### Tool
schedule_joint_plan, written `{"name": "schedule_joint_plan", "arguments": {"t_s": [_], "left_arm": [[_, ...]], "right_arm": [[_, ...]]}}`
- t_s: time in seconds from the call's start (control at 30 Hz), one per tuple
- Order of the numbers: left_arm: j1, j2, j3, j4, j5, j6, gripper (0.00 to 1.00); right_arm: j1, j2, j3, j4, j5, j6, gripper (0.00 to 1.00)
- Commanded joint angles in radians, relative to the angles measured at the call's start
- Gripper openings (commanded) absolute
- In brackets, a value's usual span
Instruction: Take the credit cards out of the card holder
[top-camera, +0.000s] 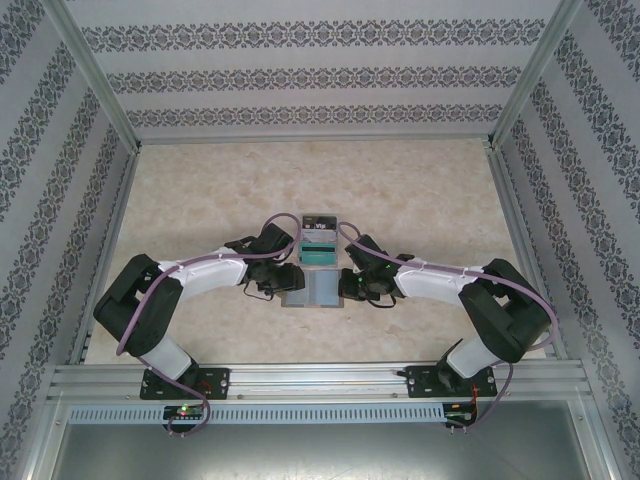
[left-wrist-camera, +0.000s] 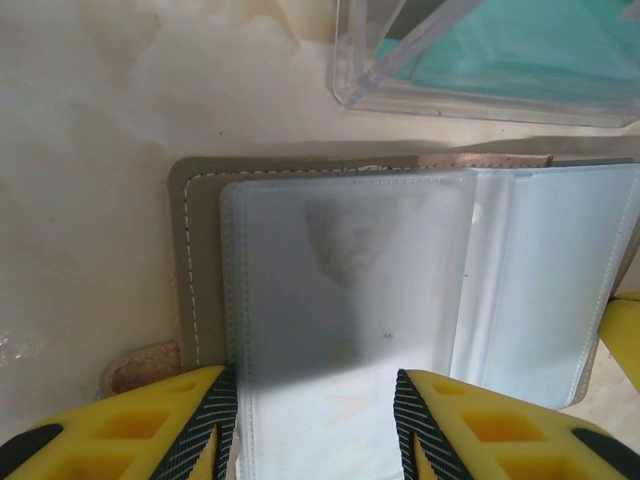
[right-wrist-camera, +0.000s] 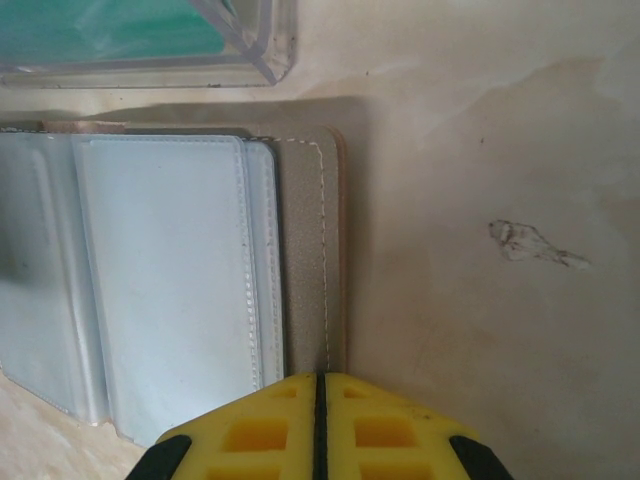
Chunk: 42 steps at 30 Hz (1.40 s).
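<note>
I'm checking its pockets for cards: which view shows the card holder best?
Left wrist: the card holder lies open up close, pocket sleeves and stitching clear. Right wrist shows its right half; top external shows it small.

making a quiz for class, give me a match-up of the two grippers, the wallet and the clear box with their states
1 left gripper
2 right gripper
3 wallet
4 clear box

a holds something teal
b fingers shut together
c lying open
d fingers apart

Pairs: 1-d, 2-b, 3-c, 4-a
</note>
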Motion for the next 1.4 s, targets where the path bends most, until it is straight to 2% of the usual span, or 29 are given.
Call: {"name": "schedule_joint_plan", "arguments": {"t_s": [0.0, 0.37, 0.6, 0.63, 0.7, 0.93, 1.2, 1.37], "left_arm": [[-0.022, -0.01, -0.027, 0.051, 0.064, 0.017, 0.47], [-0.03, -0.038, -0.007, 0.077, 0.096, 0.028, 0.49], [-0.033, -0.034, 0.008, 0.074, 0.097, 0.029, 0.55], [-0.034, -0.032, 0.01, 0.069, 0.096, 0.029, 0.58], [-0.035, -0.03, 0.016, 0.062, 0.096, 0.032, 0.71], [-0.034, -0.034, 0.03, 0.04, 0.096, 0.044, 0.99], [-0.035, -0.048, 0.047, -0.008, 0.062, 0.052, 1.0], [-0.035, -0.043, 0.049, 0.026, 0.115, 0.063, 0.93]], "right_arm": [[0.007, 0.03, 0.007, -0.012, 0.024, 0.006, 0.0], [0.008, 0.034, 0.007, -0.013, 0.027, 0.013, 0.0], [0.009, 0.038, 0.018, -0.016, 0.024, 0.013, 0.0], [0.008, 0.037, 0.018, -0.016, 0.024, 0.013, 0.0], [0.009, 0.035, 0.016, -0.017, 0.027, 0.012, 0.0], [0.009, 0.036, 0.017, -0.018, 0.029, 0.012, 0.0], [0.008, 0.045, 0.022, -0.018, 0.029, 0.011, 0.0], [0.009, 0.049, 0.024, -0.017, 0.028, 0.011, 0.0]]}}
